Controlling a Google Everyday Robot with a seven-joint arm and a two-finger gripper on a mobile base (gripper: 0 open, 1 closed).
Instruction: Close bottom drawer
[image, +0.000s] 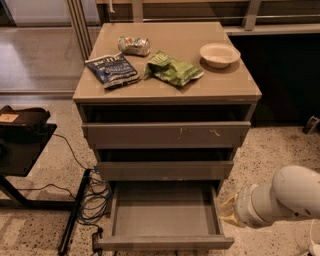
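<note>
Camera view | bottom drawer (165, 243) open | jaws by its right wall, spread unclear | cables (90, 200) left

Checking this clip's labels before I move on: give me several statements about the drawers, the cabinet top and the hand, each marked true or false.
The bottom drawer stands pulled far out. True.
A snack bag lies inside the bottom drawer. False: the blue bag and green bag lie on the cabinet top.
The hand is low, beside the drawer's right side. True.
A bowl sits at the cabinet top's front left corner. False: the white bowl is at back right.
</note>
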